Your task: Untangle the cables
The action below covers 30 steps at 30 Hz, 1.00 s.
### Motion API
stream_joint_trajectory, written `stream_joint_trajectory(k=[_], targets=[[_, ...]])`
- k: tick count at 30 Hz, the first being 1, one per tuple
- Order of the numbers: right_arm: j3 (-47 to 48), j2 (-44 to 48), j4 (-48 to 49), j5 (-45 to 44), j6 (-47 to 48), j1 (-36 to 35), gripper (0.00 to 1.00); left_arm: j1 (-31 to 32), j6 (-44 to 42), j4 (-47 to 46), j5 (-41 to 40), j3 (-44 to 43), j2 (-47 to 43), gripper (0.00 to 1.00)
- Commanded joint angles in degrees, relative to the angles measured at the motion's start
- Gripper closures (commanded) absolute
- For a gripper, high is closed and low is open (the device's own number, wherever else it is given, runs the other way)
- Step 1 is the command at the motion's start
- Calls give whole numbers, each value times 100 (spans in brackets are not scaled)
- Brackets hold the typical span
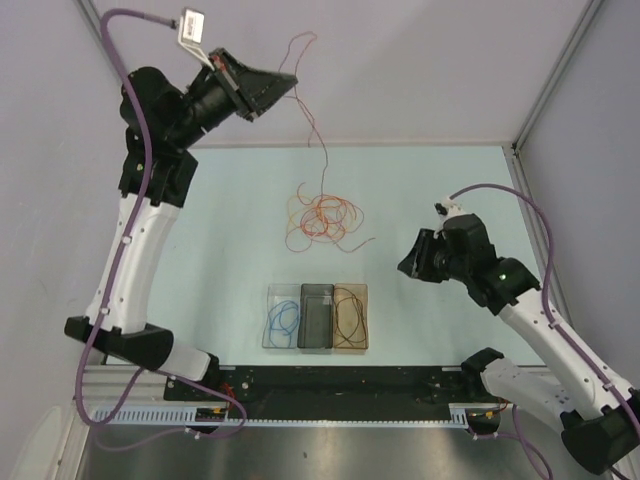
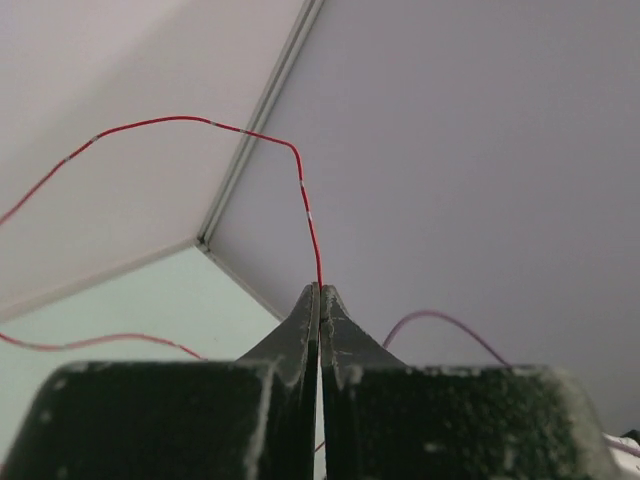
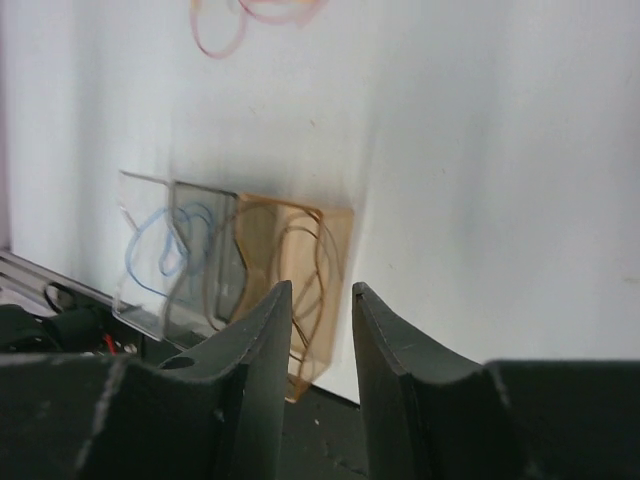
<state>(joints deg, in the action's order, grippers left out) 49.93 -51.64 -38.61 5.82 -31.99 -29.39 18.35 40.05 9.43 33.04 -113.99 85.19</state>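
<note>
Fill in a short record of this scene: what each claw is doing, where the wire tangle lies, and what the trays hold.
left claw: shut on the red wire, high at the back
right claw: open, holding nothing
tangle: red and orange loops on the table; the red wire hangs down towards it
trays: three in a row at the near edge; blue wire in the left one, brown wire in the right one
</note>
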Motion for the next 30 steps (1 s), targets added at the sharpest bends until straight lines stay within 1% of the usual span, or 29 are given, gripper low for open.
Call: stream_joint_trajectory(k=[1,3,4,6,7,9,10,11,13,14,17,19,22,23,27,30], targets=[[824,154,46,173,272,152,64,37,257,419,326,1269,-807,100],[1114,163,160,418,307,196,64,81,266,507,300,1747,-1178,100],[1202,171,300,489,325,205,62,90,327,533,256,2228,-1545,100],[1422,154,441,630,316,231,62,125,406,542,99,2775,-1986,100],[1492,154,599,665,290,240,63,169,468,516,45,3308,-2389,100],[1659,136,775,788,272,258,64,344,364,603,19,3664,-2664,100],[1704,110,967,832,255,258,65,423,189,743,-68,3857,-2787,100],[1765,119,1083,963,254,267,65,589,126,1092,-165,3937,-2997,100],[1801,101,1363,1043,237,267,65,766,73,1245,-280,4313,-3253,100],[1818,101,1443,1070,219,267,65,915,99,1271,-280,4437,-3498,100],[1827,49,1637,1052,211,276,65,1161,178,1324,-324,4807,-3859,100],[1845,22,1655,1035,210,284,65,1232,65,1386,-342,4939,-4150,100],[1845,-39,1611,1008,202,284,66,1276,-198,1693,-403,4966,-4317,100],[1836,-48,1594,1008,210,284,66,1276,-243,1772,-299,4992,-4335,100],[1845,-13,1462,938,219,284,67,1320,-235,1378,26,5378,-4423,100],[1845,22,1374,850,228,284,67,1417,-278,1027,106,5590,-4414,100]])
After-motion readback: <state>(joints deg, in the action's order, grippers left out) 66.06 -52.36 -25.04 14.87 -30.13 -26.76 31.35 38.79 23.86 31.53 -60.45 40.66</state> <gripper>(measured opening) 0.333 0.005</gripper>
